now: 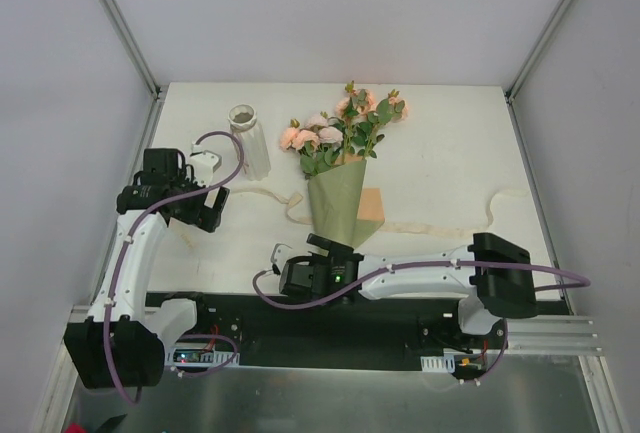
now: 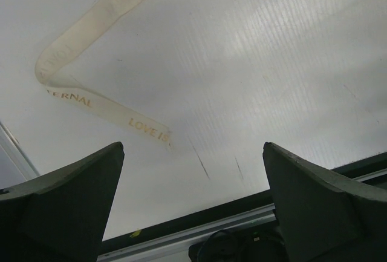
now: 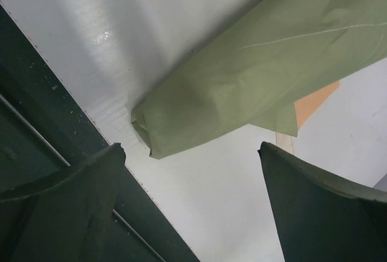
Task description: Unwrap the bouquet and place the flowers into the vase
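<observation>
The bouquet lies in the middle of the table, its olive-green paper cone (image 1: pixel 338 203) pointing toward the near edge. Peach-pink flowers (image 1: pixel 322 135) and leaves spill out of its far end. A cream ribbon (image 1: pixel 283 199) lies loose on the table beside the cone. The white ribbed vase (image 1: pixel 250 143) is left of the flowers. My right gripper (image 1: pixel 312 255) is open just short of the cone's tip (image 3: pixel 181 117), nothing between its fingers (image 3: pixel 191 147). My left gripper (image 1: pixel 200 217) is open over bare table near the ribbon (image 2: pixel 91 101), holding nothing (image 2: pixel 193 147).
An orange-tan sheet (image 1: pixel 371 203) shows under the cone's right side. More ribbon (image 1: pixel 440 223) trails to the right. The black rail of the near edge (image 3: pixel 36 123) runs close by both grippers. White walls (image 1: pixel 60 103) enclose the table.
</observation>
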`<state>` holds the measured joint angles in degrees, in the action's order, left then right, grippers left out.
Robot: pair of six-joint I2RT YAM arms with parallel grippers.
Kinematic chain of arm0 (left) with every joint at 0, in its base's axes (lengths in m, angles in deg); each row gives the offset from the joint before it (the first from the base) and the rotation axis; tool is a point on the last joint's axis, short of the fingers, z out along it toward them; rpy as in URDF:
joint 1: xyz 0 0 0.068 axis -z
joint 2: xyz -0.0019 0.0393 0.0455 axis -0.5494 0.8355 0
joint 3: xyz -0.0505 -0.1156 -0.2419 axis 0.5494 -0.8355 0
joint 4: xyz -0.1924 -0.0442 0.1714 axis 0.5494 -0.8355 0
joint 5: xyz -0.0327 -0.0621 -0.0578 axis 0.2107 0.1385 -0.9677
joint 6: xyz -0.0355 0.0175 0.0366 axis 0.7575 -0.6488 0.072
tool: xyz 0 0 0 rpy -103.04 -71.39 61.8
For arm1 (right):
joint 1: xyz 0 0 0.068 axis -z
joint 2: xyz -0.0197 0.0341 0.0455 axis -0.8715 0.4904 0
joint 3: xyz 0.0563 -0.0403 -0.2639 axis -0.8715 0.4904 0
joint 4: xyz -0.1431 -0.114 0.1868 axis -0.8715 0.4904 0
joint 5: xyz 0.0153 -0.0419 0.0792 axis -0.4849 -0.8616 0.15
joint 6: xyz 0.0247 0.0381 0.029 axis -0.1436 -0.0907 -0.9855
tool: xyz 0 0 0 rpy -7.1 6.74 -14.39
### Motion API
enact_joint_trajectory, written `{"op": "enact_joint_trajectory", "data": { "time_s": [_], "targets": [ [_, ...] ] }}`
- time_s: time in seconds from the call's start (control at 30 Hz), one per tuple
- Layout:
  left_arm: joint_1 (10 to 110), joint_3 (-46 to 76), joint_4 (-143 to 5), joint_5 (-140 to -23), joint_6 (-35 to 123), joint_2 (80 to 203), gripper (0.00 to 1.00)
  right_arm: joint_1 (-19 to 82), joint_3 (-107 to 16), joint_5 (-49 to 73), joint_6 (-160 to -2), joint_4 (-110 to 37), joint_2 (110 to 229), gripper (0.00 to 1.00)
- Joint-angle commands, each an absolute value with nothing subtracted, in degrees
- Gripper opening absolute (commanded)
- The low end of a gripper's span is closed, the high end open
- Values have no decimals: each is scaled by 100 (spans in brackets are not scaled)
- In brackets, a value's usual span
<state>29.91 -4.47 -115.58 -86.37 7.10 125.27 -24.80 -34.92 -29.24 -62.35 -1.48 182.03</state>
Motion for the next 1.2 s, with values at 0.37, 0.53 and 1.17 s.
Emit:
{"op": "enact_joint_trajectory", "data": {
  "time_s": [0.37, 0.53, 1.17],
  "targets": [
    [3008, -570, -11539, -8562, 564, 12361, 99, -2173, -3335, -3528, -5879, -1266, 18733, 99],
    [3007, -570, -11504, -8500, 538, 12353, 99, -2137, -3238, -3546, -5729, -1275, 18820, 99],
    [2999, -552, -11504, -8483, 538, 12493, 99, -2190, -3080, -3220, -5834, -854, 18249, 99]
  ]
}}
